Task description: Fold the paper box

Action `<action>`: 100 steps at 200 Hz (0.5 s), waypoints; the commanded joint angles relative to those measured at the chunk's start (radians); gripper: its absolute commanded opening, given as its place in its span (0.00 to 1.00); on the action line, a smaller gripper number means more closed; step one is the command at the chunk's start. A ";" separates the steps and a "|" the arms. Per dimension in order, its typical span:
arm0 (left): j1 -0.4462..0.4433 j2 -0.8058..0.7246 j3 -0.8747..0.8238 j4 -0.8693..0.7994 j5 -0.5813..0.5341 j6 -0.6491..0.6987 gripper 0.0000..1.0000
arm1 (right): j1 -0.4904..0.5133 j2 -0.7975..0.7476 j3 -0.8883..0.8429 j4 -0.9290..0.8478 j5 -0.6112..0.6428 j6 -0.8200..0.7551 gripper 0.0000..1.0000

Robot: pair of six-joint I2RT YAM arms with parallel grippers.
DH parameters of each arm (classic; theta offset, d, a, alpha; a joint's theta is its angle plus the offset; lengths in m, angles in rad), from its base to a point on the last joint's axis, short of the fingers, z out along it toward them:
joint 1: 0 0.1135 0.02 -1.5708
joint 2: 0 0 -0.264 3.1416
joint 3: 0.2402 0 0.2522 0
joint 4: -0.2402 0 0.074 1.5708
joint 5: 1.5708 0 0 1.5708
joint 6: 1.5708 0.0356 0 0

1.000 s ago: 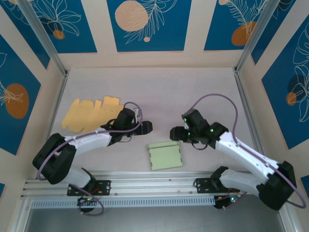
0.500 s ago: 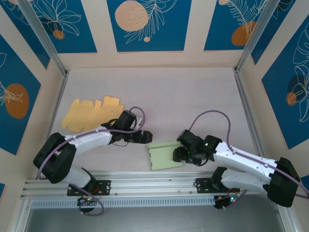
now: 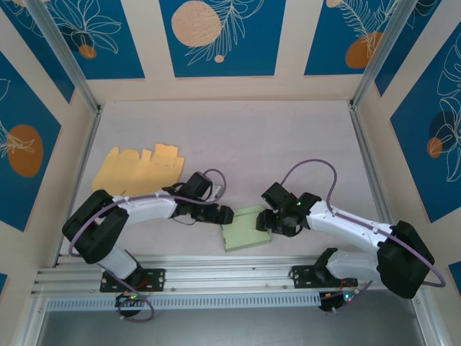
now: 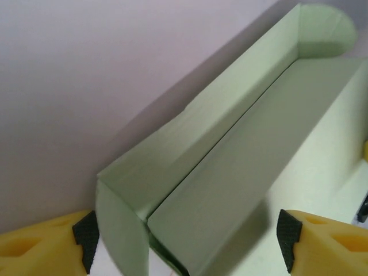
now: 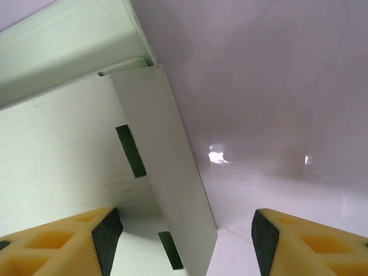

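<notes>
The pale green paper box [image 3: 245, 232] lies partly folded near the table's front edge, between both grippers. My left gripper [image 3: 225, 214] is at its left far corner, open. In the left wrist view the jaws [image 4: 187, 246] straddle the box's end, where a long wall [image 4: 190, 132] stands up and a rounded end flap [image 4: 118, 230] hangs between the pads without touching them. My right gripper [image 3: 267, 220] is at the box's right edge, open. In the right wrist view a slotted side flap [image 5: 167, 167] stands raised between its pads [image 5: 185, 236], untouched.
A flat yellow cardboard blank [image 3: 140, 169] lies at the back left of the table. The aluminium rail [image 3: 230, 277] runs just in front of the box. Side walls close in the table on the left and right.
Both arms have swung down and inward onto the green box. The left gripper came down to its left corner; the right gripper came down to its right edge and narrowed slightly.
</notes>
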 commanded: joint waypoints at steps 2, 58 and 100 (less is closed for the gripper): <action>-0.012 0.039 0.017 -0.012 0.012 -0.017 0.76 | -0.004 0.039 -0.005 0.034 -0.016 -0.007 0.64; -0.004 0.070 0.015 0.089 -0.003 -0.043 0.37 | -0.036 0.083 -0.014 0.136 -0.022 -0.014 0.64; 0.014 0.020 0.037 0.129 -0.102 0.015 0.11 | -0.082 0.073 -0.031 0.233 -0.016 -0.033 0.64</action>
